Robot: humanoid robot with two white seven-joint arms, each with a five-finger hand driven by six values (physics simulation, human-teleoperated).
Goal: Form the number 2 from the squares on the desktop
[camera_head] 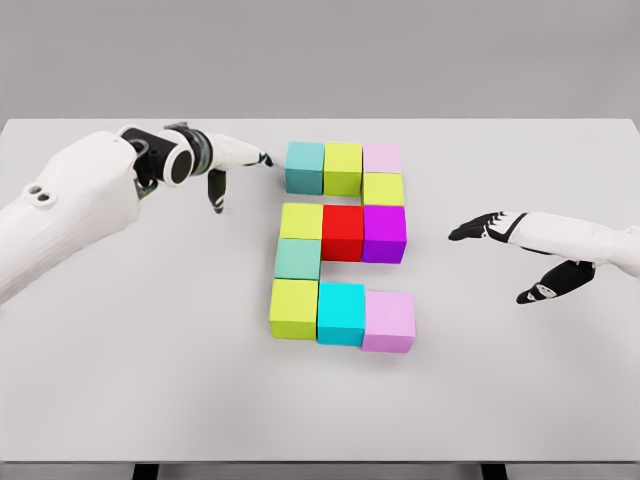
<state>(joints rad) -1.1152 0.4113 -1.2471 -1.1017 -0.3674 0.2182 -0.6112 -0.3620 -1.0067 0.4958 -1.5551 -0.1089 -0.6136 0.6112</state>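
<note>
Head view: left hand (232, 165) open, fingers extended, index tip just beside the teal cube (305, 167) at the top-left of the block figure, holding nothing. Right hand (505, 245) open, empty, hovering apart from the purple cube (384, 233). Eleven coloured cubes sit touching in a 2 shape on the grey table (120, 380).
</note>
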